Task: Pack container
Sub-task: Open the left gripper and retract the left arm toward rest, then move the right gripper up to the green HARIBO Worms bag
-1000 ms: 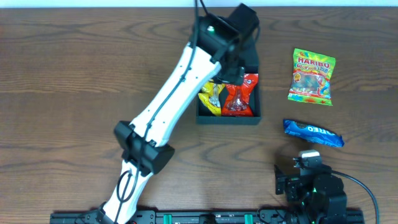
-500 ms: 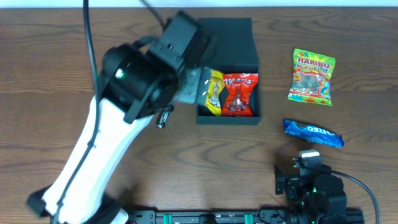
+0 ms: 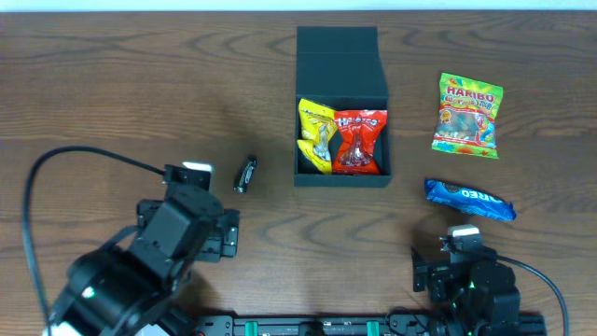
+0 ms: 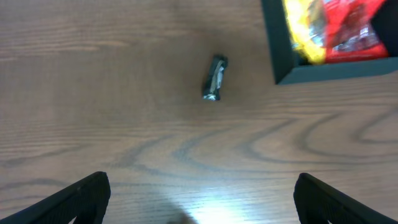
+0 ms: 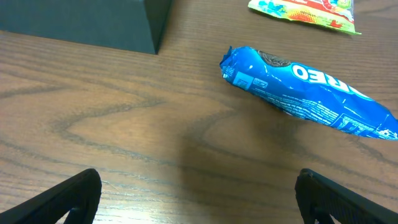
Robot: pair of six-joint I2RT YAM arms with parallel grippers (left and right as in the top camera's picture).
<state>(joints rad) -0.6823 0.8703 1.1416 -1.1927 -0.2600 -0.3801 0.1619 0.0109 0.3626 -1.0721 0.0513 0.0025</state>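
Well beyond the left fingers (image 4: 84, 198), the container (image 4: 323, 71)

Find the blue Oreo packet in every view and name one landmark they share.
Overhead: the blue Oreo packet lies at lower right, right of the container.
Left wrist: not in it.
Right wrist: centre right.
Shared landmark: the container, top right for the left wrist, top left for the right wrist.
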